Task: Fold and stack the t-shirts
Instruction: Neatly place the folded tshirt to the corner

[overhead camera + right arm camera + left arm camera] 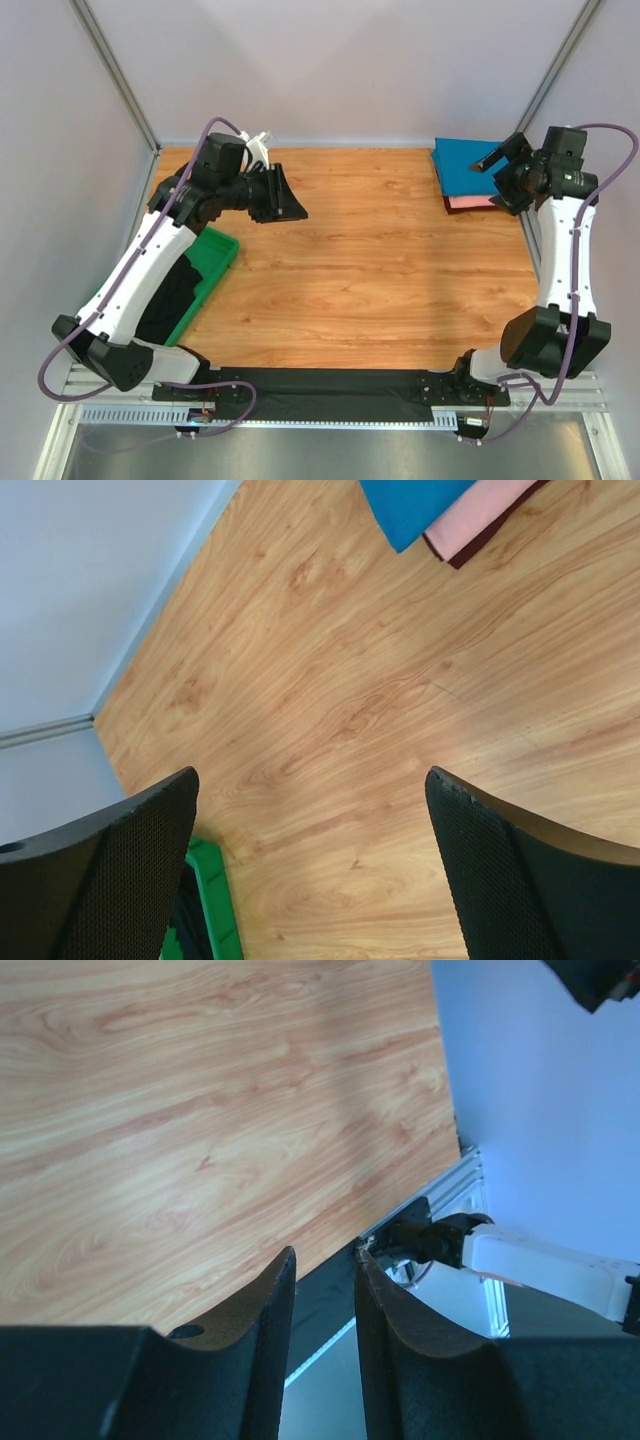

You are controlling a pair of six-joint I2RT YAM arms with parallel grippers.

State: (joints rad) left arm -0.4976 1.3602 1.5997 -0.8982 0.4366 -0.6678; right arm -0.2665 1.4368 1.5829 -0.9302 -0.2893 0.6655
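Observation:
The teal-blue t-shirt (465,163) lies folded flat at the table's far right corner, on top of the folded salmon-pink t-shirt (470,201), whose edge shows at the near side. Both also show in the right wrist view, teal-blue (415,505) over pink (480,515). My right gripper (497,178) hovers at the stack's right edge, wide open and empty (311,775). My left gripper (292,205) is held above the far left part of the table, jaws a narrow gap apart with nothing between them (325,1255).
A green bin (213,262) holding dark cloth sits at the left edge under my left arm; its corner shows in the right wrist view (212,905). A black mat (330,392) runs along the near edge.

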